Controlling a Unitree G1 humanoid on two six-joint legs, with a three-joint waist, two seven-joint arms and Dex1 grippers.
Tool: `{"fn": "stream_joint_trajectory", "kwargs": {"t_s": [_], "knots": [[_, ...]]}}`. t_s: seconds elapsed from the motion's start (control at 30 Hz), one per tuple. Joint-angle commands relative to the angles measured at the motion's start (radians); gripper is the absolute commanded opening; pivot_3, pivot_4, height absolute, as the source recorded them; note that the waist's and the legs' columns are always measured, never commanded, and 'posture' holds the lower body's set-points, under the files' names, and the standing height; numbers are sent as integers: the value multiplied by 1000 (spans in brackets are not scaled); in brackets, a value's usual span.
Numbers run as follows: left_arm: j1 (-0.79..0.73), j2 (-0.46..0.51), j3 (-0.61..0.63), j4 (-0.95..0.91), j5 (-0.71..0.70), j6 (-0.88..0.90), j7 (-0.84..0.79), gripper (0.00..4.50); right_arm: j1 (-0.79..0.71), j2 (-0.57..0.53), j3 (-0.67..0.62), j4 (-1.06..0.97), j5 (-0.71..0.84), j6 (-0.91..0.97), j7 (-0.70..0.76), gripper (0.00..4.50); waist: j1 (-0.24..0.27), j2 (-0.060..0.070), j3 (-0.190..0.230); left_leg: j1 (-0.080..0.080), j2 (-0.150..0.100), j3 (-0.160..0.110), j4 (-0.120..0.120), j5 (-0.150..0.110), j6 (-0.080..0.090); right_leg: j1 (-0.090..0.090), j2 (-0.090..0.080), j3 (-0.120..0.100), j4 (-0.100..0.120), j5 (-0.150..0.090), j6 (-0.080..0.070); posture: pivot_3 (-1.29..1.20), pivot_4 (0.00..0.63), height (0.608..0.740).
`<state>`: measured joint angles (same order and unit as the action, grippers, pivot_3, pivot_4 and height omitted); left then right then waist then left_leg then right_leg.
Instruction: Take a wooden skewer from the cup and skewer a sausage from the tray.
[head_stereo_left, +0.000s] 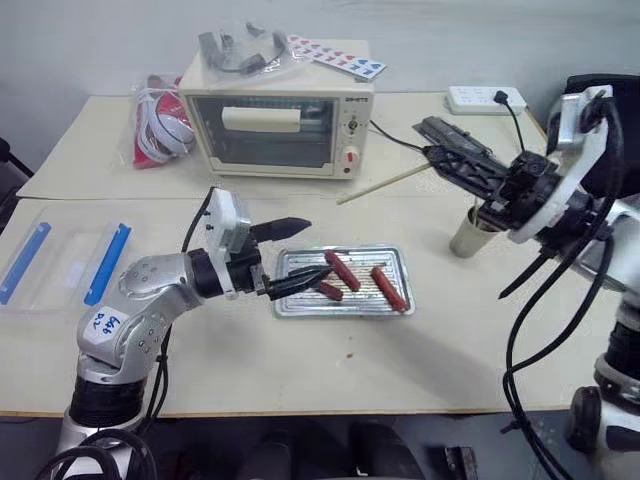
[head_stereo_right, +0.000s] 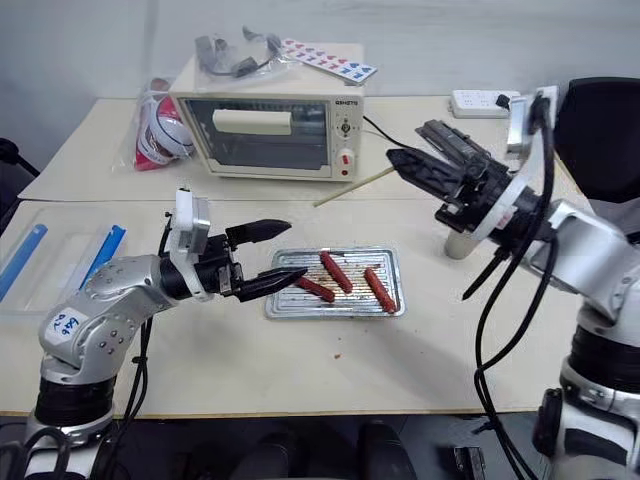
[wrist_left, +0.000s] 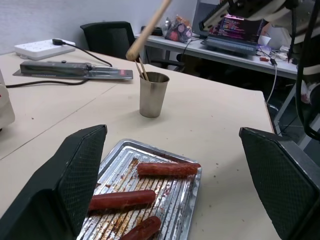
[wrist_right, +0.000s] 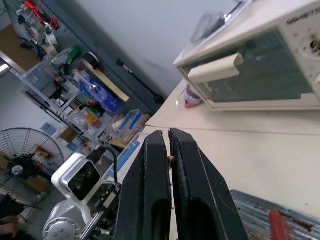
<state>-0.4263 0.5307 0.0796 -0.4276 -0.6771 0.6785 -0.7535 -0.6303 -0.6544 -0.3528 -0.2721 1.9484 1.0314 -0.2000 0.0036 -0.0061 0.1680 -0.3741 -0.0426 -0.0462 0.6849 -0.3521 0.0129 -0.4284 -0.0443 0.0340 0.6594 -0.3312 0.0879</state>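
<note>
Left gripper (head_stereo_left: 290, 255), two black fingers standing wide and empty, hovers level at the near left edge of the shallow shiny silver metal tray (head_stereo_left: 392, 255), its lower finger reaching over the tray's left rim. Three small reddish-brown sausages lie on the ridged bottom; the nearest sausage (head_stereo_left: 328, 291) is just beside that lower fingertip, and the other two lie to its right, all slanting from far left to near right. So I judge the left arm is the nearer one to hold a sausage steady.

Right gripper (head_stereo_left: 432, 152) is above the table, to the far right of the tray, with the jaws pressed together on a thin pale wooden skewer (head_stereo_left: 383, 184). The stick points left and a little nearer, its free tip over the bare table in front of the cream toaster oven (head_stereo_left: 275, 122), well apart from the sausages. The tip must come down and nearer to meet a sausage end-on.

Below the right arm stands the small dull-silver metal cup (wrist_left: 152, 94), with more sticks in it, right of the tray, with open table between them.
</note>
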Motion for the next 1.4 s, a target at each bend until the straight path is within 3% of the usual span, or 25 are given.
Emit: {"fn": "stream_joint_trajectory", "kwargs": {"t_s": [0.03, 0.1, 0.37, 0.87, 1.4], "knots": [[-22, 8, 31, -28, -29, -6, 10, 4500, 38, 57, 8, -34, 24, -6, 55, 50, -4, 0, 0, 0, 0, 0, 0, 0, 0, 0, 0, 0, 0, 0, 0, 0, 150, 740], [-22, 3, 31, -33, -46, -5, 8, 4500, 58, 86, 10, -32, 24, 1, 76, 50, -5, 0, 0, 0, 0, 0, 0, 0, 0, 0, 0, 0, 0, 0, 0, 0, 150, 740], [-55, -10, -10, -10, -50, -21, 3, 2836, 112, 118, 20, -35, 24, 30, 166, 0, -6, 0, 0, 0, 0, 0, -1, 0, 0, 0, 0, 0, 0, 0, 0, 0, 150, 740], [-149, -128, -42, 68, -62, -46, 25, 2836, 129, 194, 15, -45, 24, -13, 141, 0, -7, 0, 0, 0, 0, 0, -1, 0, 0, 0, 0, 0, -1, 0, 0, 0, 150, 740], [-130, -84, 0, 65, -92, -30, 7, 2836, 96, 225, -27, -28, 24, -3, 105, 0, -7, 0, 0, 0, 0, 0, -1, 0, 0, 0, 0, 0, -1, 0, 0, 0, 150, 740]]}}
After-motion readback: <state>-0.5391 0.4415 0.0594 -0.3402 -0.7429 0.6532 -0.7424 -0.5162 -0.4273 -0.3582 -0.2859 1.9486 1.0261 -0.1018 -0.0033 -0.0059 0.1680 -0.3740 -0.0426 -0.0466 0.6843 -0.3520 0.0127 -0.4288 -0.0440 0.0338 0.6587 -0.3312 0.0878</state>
